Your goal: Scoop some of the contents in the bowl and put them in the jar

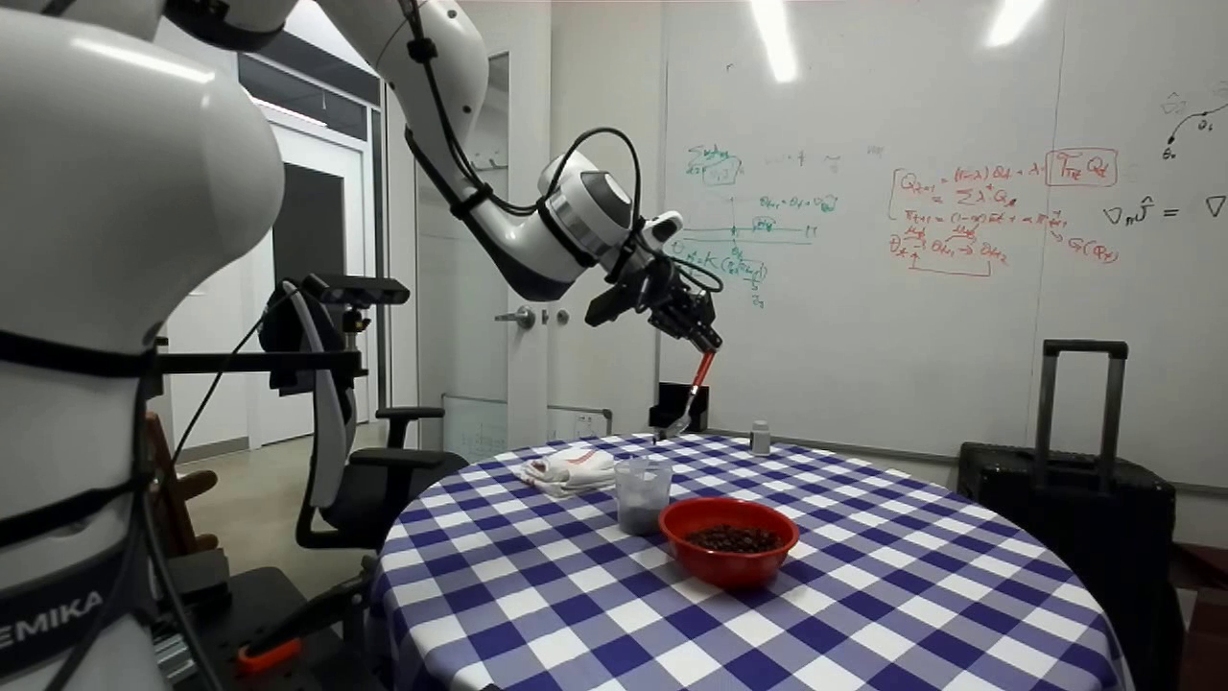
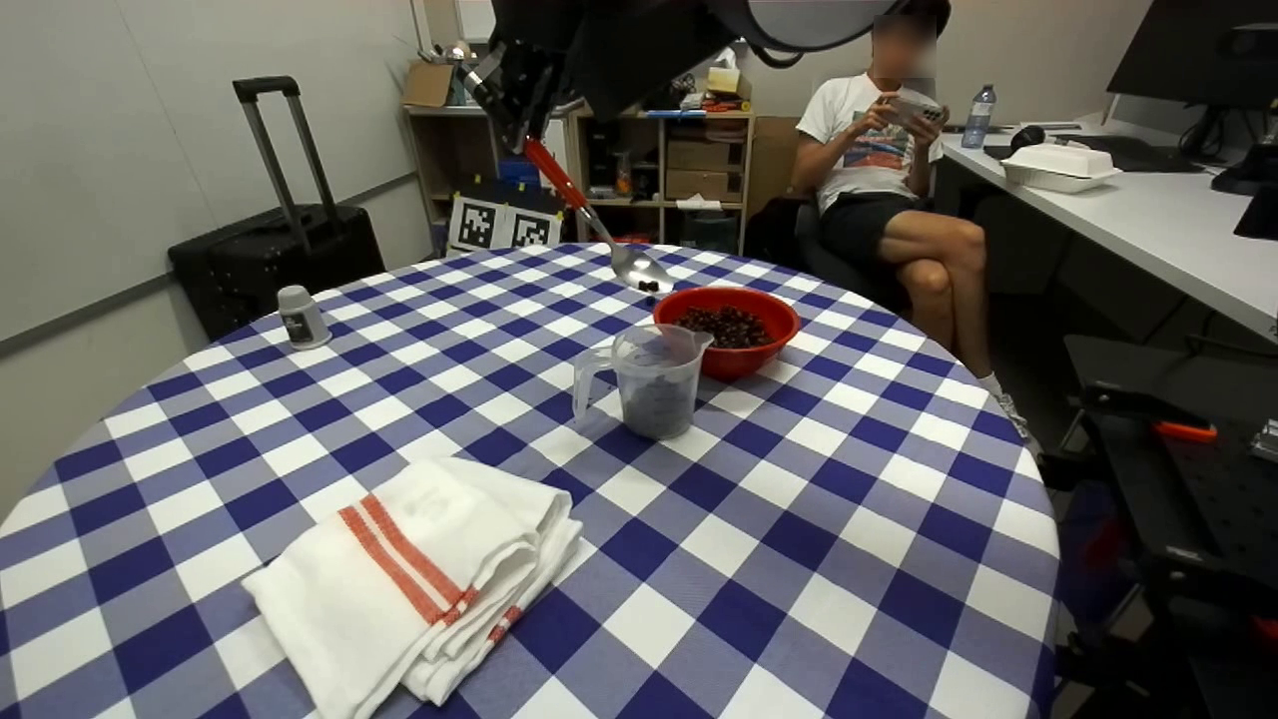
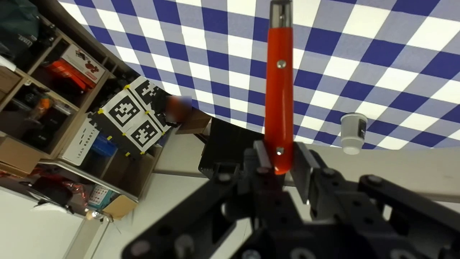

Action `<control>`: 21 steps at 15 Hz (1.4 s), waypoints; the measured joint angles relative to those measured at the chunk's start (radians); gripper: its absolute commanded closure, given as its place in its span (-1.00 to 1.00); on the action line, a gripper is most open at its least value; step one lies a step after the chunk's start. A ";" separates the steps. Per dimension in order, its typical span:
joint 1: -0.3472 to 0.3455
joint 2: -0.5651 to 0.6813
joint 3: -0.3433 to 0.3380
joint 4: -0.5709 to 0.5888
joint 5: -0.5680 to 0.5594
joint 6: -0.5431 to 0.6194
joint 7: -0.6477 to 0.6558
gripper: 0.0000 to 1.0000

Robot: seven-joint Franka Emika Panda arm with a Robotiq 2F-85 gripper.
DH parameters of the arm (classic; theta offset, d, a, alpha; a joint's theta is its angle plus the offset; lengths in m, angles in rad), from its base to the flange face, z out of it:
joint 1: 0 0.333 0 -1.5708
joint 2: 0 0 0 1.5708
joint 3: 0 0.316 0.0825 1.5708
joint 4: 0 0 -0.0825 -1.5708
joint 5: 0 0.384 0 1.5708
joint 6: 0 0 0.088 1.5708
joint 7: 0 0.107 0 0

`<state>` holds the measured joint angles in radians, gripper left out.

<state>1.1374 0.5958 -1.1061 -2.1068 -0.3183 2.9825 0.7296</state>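
A round worktop (image 2: 829, 559) under a blue-and-white checked cloth (image 1: 835, 624) carries the things, and the glossy white robot arm (image 1: 523, 245) leans over it from the upper left of the frame in an exterior view. Low and right of the middle there sits the shallow, glossy red round bowl (image 1: 734, 573), holding a heap of small dark beans (image 2: 721, 326). Just beside it, touching or not I can't say, stands a clear plastic measuring jug (image 2: 659, 399) with a handle, which I take for the jar; what the grey inside is, I can't tell. The metal spoon (image 2: 586, 206) slants downward, its red handle pinched between the black fingers (image 3: 303, 172), drawn in to meet it on both sides.

I'd judge this the carrying step: a couple of beans sit on the spoon's metal end, which looks clear of the cloth. Next, I'd guess, it wants bringing over the jug's mouth and tipping; that slope could shed a bean early.

Only in an exterior view can I make out the seated person (image 2: 879, 215) and the beans on the spoon. The wrist view shows the grip best, yet cuts the spoon off at its collar and leaves out bowl and jug. The small grey-white container (image 3: 354, 133) appears in all three.
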 measured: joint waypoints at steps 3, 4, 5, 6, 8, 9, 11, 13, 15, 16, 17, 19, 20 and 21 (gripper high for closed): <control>0.055 0.028 -0.048 -0.013 0.038 0.000 0.000 0.90; 0.072 0.038 -0.061 -0.017 0.051 0.000 -0.001 0.90; 0.087 0.048 -0.074 -0.021 0.063 0.000 -0.001 0.90; 0.104 0.059 -0.088 -0.026 0.072 0.000 -0.001 0.90; 0.135 0.083 -0.115 -0.035 0.092 0.000 -0.002 0.90; 0.149 0.094 -0.126 -0.040 0.103 0.000 -0.003 0.90; 0.172 0.113 -0.141 -0.048 0.127 0.000 -0.006 0.90; 0.186 0.125 -0.147 -0.057 0.149 0.000 -0.011 0.90; 0.191 0.127 -0.145 -0.063 0.173 0.000 -0.024 0.90; 0.191 0.125 -0.142 -0.065 0.186 0.000 -0.033 0.90; 0.187 0.119 -0.135 -0.067 0.200 0.000 -0.049 0.90; 0.168 0.094 -0.109 -0.067 0.213 0.000 -0.100 0.90; 0.152 0.076 -0.093 -0.067 0.214 0.000 -0.131 0.90; 0.133 0.057 -0.077 -0.066 0.214 0.000 -0.168 0.90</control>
<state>1.2702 0.6532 -1.1834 -2.1724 -0.1045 2.9825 0.5615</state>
